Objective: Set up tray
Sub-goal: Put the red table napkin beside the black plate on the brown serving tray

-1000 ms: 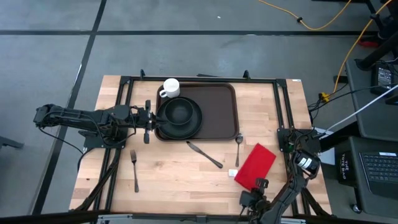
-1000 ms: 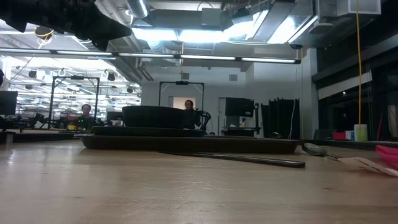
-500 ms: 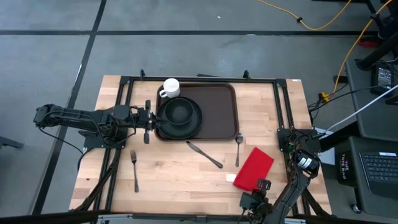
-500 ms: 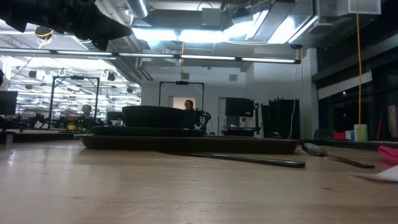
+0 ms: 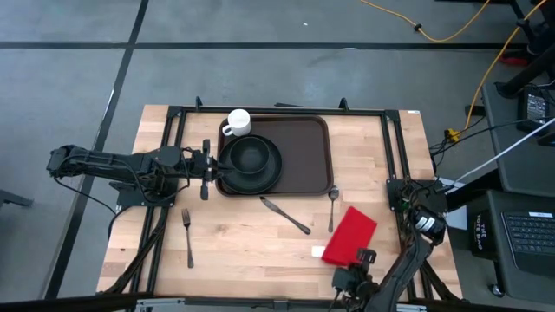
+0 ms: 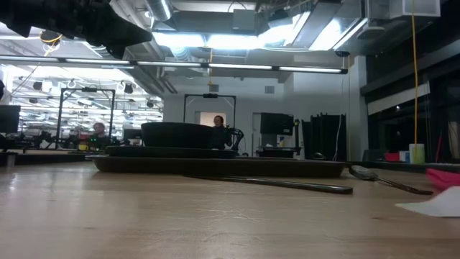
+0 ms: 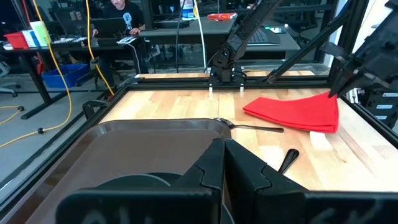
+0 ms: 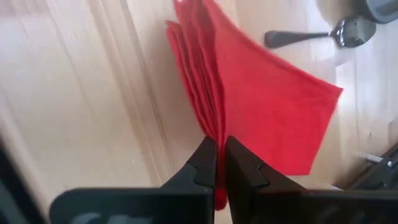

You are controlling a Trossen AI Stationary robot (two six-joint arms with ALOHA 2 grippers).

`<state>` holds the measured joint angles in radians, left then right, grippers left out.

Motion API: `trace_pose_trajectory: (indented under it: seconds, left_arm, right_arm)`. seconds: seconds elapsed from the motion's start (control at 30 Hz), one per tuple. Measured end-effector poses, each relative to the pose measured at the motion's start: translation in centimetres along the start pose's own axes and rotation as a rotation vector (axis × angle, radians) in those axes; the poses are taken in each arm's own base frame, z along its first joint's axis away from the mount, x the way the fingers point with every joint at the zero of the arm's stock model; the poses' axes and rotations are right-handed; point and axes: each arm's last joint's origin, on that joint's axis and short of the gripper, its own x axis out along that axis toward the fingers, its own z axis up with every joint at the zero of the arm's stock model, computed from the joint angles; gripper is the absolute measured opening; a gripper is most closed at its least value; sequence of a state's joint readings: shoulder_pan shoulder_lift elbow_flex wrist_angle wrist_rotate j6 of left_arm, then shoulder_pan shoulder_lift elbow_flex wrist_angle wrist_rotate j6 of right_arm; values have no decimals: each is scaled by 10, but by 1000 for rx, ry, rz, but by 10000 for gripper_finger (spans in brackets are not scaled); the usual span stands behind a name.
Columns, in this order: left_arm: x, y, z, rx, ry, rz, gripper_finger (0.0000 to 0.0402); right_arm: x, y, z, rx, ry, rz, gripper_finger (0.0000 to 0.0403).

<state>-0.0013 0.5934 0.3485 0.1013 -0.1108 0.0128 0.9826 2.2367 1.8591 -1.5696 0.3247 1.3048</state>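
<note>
While the red napkin point(image 5: 349, 236) is pinched at its near edge by the closed right gripper point(image 8: 217, 163), the napkin step is judged to be in hand. The tray point(image 5: 303, 156) is seen at the table's far middle, with the black plate point(image 5: 250, 161) on its left part and the white cup point(image 5: 238, 122) at its far left corner. The plate's rim is well below the closed left gripper point(image 5: 208, 167). Next, the napkin probably needs to be carried over the spoon point(image 5: 332, 206) and laid on the tray's bare right half.
</note>
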Motion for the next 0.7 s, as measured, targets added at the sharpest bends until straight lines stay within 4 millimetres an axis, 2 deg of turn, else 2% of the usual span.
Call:
trace_pose_trajectory:
  seconds: [0.27, 0.7]
  left_arm:
    - [0, 0, 0, 0, 0, 0, 8]
    - [0, 0, 0, 0, 0, 0, 4]
  right_arm:
    - [-42, -38, 8, 103, -127, 105, 16]
    - [-70, -82, 25, 41, -293, 144, 16]
